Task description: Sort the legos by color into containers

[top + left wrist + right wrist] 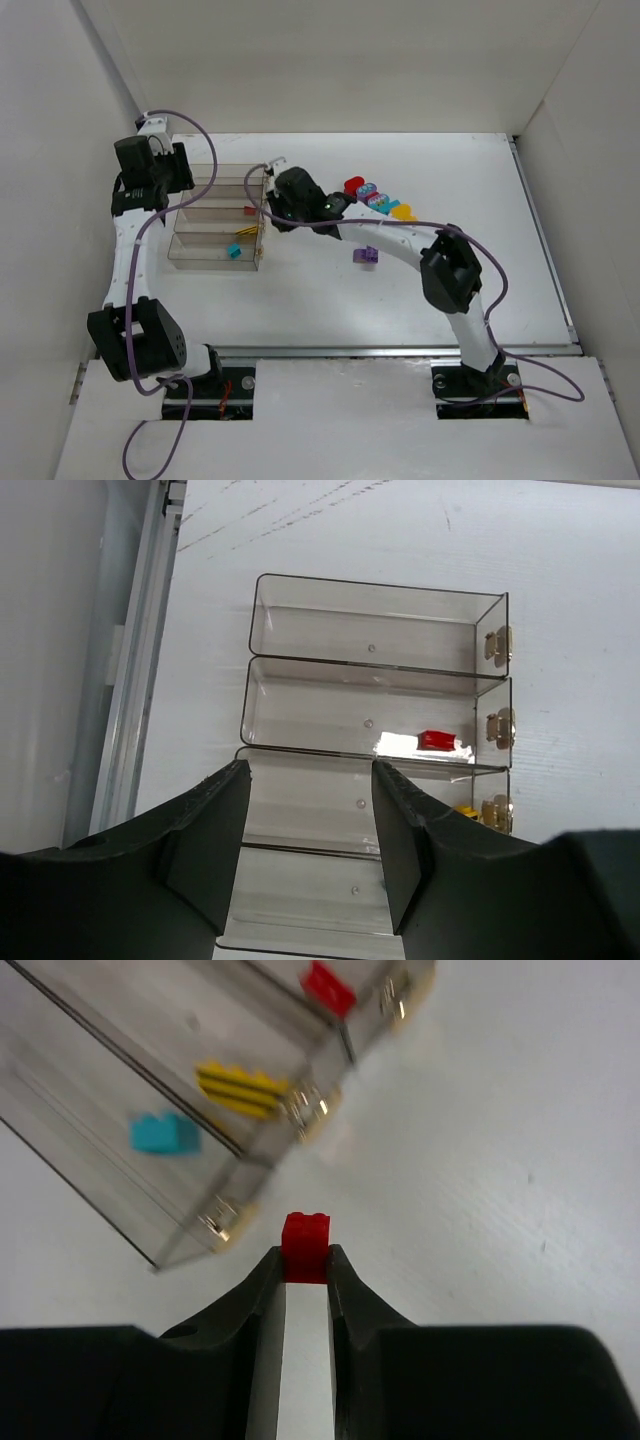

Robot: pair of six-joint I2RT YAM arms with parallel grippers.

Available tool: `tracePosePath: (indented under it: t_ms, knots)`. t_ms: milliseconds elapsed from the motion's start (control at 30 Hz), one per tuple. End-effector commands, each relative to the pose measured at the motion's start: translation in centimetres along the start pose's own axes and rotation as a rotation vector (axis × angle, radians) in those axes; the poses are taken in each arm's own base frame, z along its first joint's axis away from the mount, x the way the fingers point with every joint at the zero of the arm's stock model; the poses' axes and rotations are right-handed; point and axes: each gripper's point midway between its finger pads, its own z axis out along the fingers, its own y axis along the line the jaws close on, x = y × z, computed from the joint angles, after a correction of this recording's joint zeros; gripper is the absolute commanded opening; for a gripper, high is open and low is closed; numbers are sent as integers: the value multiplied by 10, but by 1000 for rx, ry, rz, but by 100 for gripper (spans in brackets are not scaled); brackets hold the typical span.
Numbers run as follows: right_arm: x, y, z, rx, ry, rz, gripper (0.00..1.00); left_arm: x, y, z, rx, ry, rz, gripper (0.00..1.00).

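The four clear bins (190, 262) stand in a row at the left. One holds a red lego (248, 211), the one nearer a yellow lego (247, 232), the nearest a cyan lego (234, 251). My right gripper (305, 1260) is shut on a small red lego (305, 1245), just off the bins' tab side (270, 207). My left gripper (310, 780) is open and empty above the bins' (380, 585) far left end (182, 172). Loose legos lie on the table: red (353, 186), purple-cyan (370, 192), cyan (385, 203), yellow (403, 212), purple (365, 256).
White walls close in the table on the left, back and right. A metal rail (400, 350) runs along the near edge. The right wrist view shows the binned cyan (164, 1133), yellow (243, 1089) and red (328, 987) legos behind the yellowish tabs (308, 1110).
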Motion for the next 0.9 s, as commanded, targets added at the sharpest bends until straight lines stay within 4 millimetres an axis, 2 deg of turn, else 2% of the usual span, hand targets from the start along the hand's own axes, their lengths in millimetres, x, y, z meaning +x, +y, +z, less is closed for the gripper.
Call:
tracePosePath:
  t_ms: [0,33,67,100,133,167,200,233,267,300,333,367,467,500,600,633,667,700,767,833,867]
  knots:
    - [-112,39,-22,-125,-319,7,0,-14,6,-8,-32,-66,-6,49]
    - [-103,39,4,-118,-296,5,0,-14,8,-8,-43,-66,-7,49]
    - [-110,42,11,-122,-310,6,0,-16,8,-8,-43,-75,-5,49]
    - [-138,49,6,-141,-376,12,0,-16,10,-8,-57,-75,-6,49]
    - [-129,48,30,-128,-366,13,0,-16,13,-8,-70,-74,-6,49]
    - [-134,50,35,-132,-379,14,0,-16,13,-8,-71,-74,-6,49]
    - [-154,55,29,-148,-436,20,0,-16,13,-8,-71,-74,3,49]
    - [-157,58,34,-162,-447,19,0,-16,15,-9,-83,-74,2,50]
    - [-150,58,49,-161,-444,18,0,-16,17,-9,-92,-74,2,50]
    - [-150,58,54,-162,-447,18,0,-16,17,-9,-92,-74,2,50]
    - [-159,61,52,-170,-478,21,0,-13,17,-6,-92,-65,1,50]
    - [-153,61,64,-170,-478,21,0,-13,19,-6,-103,-64,1,50]
    - [-152,59,75,-167,-512,27,0,-13,21,-3,-112,-64,9,50]
    - [-160,62,73,-182,-553,43,0,-13,21,-3,-112,-64,9,50]
    - [-164,59,79,-170,-593,83,0,-10,22,0,-112,-54,8,50]
    - [-157,56,86,-161,-581,95,0,-10,22,0,-112,-54,8,50]
    - [-167,58,80,-169,-610,98,0,-10,22,0,-112,-54,8,50]
    - [-164,58,85,-169,-609,98,0,-10,22,0,-112,-54,8,50]
    - [-169,60,82,-180,-633,110,0,-10,22,0,-112,-54,8,50]
    - [-161,57,92,-170,-623,121,3,-10,22,0,-112,-54,8,50]
    - [-165,58,90,-173,-631,122,5,-10,22,0,-112,-54,8,50]
